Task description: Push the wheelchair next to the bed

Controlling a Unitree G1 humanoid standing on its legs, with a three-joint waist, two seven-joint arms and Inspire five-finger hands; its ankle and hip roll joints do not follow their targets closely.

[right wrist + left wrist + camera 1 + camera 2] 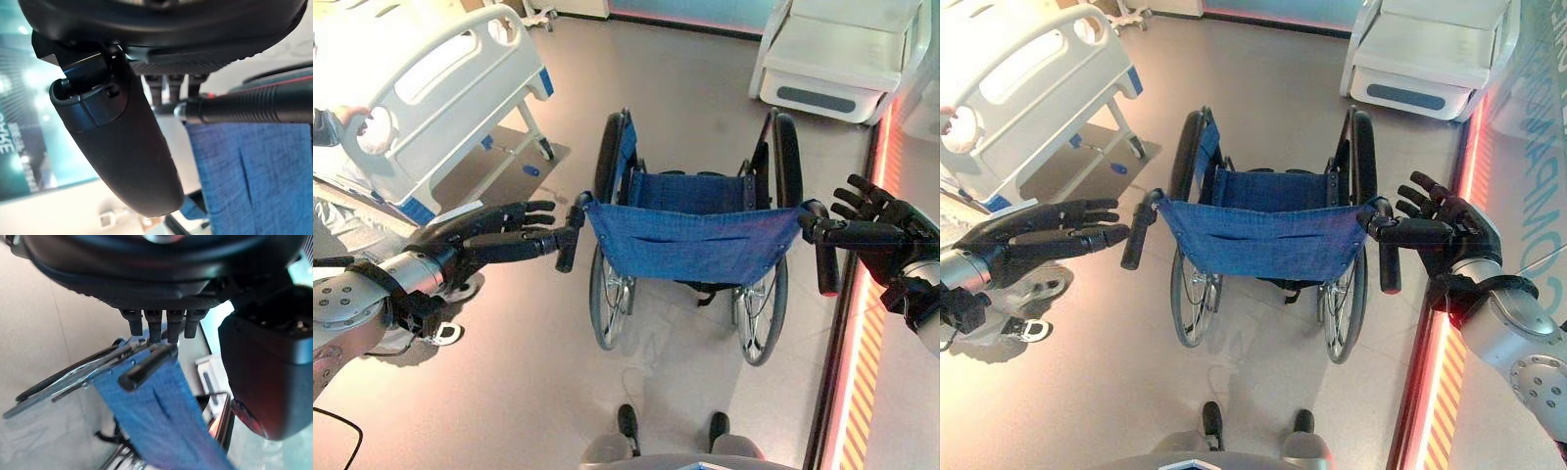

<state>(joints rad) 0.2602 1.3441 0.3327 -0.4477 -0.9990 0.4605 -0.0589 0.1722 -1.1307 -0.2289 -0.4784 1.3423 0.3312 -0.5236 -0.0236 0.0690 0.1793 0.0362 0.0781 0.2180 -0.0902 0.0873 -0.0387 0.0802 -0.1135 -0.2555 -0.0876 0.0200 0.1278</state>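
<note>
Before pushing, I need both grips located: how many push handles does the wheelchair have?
2: left push handle by the left hand, right push handle by the right hand.

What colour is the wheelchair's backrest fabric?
Blue, denim-like cloth on the wheelchair backrest, clearest in the left eye view.

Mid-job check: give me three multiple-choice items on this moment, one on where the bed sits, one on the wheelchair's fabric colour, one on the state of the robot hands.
1. Where is the bed relative to the wheelchair?
A. Ahead, on the robot's left
B. Ahead, on the robot's right
C. Behind the robot

2. What colour is the wheelchair's backrest fabric?
A. Red
B. Blue
C. Green

3. How are the robot hands?
A. Both fists closed, far from the handles
B. Both carry a box
C. Both open, fingers straight, at the push handles

Answers: 1 A, the bed stands upper left. 2 B, the cloth is blue. 3 C, the left robot hand and right robot hand reach out straight-fingered by the left push handle and right push handle.
</note>
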